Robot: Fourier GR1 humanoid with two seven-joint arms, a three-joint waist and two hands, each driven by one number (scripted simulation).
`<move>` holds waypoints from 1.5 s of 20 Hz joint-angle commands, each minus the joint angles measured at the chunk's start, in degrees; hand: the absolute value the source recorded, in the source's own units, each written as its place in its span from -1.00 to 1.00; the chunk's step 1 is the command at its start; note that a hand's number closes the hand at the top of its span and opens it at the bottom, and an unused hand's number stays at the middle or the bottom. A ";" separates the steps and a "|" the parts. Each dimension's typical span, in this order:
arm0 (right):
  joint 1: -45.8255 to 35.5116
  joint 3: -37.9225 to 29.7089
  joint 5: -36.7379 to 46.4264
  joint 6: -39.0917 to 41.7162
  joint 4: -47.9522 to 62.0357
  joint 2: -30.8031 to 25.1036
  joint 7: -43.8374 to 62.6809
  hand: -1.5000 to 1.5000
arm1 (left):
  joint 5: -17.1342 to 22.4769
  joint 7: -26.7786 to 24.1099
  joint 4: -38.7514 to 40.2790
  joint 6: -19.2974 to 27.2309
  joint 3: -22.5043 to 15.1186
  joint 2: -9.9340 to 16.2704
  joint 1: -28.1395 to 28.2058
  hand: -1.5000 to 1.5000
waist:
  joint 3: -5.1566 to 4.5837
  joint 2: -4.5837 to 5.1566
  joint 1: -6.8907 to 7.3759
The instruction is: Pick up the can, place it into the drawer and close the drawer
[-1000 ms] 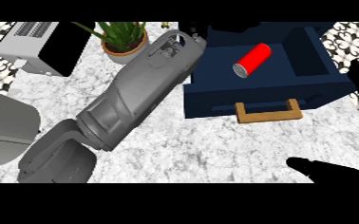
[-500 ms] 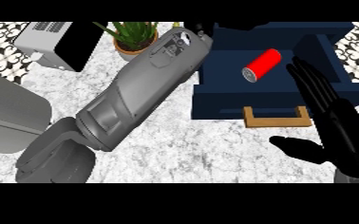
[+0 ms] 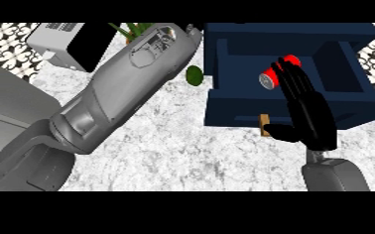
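The red can [image 3: 273,75] lies on its side inside the open navy drawer [image 3: 234,111]. My right hand [image 3: 311,119] is open over the drawer's front, its straight fingers reaching across the can's right end. Its thumb sits beside the wooden handle [image 3: 264,124] on the drawer front. My left forearm [image 3: 124,94] runs from the lower left up to the drawer's back left corner. The left hand itself is past the picture's top edge.
A potted plant [image 3: 134,29] is partly hidden behind the left forearm, and a small round green object lies beside the drawer. A white and black appliance [image 3: 67,45] stands at the back left. A grey rounded object [image 3: 15,109] sits at the left edge on the marble counter [image 3: 190,158].
My right hand has risen from the lower right corner and now lies over the drawer front and the can. The can stays in the drawer. The view has shifted slightly to the left.
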 commanded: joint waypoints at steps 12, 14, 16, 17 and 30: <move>-13.04 -7.13 5.70 -16.23 31.87 0.80 -5.14 -1.00 | -3.01 10.60 -19.25 -2.24 -0.14 14.40 8.98 -1.00 | 0.03 0.16 2.33; -19.41 -6.77 8.17 -15.82 34.78 2.25 -2.07 -1.00 | -3.80 10.32 -19.96 -2.21 -0.12 14.47 10.18 -1.00 | 0.00 0.35 1.71; -21.02 -6.83 9.04 -19.32 39.02 2.25 -4.53 -1.00 | -5.30 10.26 -19.03 -1.38 -0.86 13.74 10.49 -1.00 | 0.04 0.63 1.14; -21.32 -8.11 9.04 -21.86 41.58 2.90 -3.98 -1.00 | -4.51 11.83 -21.14 -3.53 -0.63 16.03 10.37 -1.00 | 0.07 0.67 2.16; -41.88 -15.88 9.32 -31.07 63.55 -0.62 -3.01 -1.00 | -6.40 14.09 -34.19 -2.91 -0.39 20.88 21.78 -1.00 | 0.05 1.20 3.43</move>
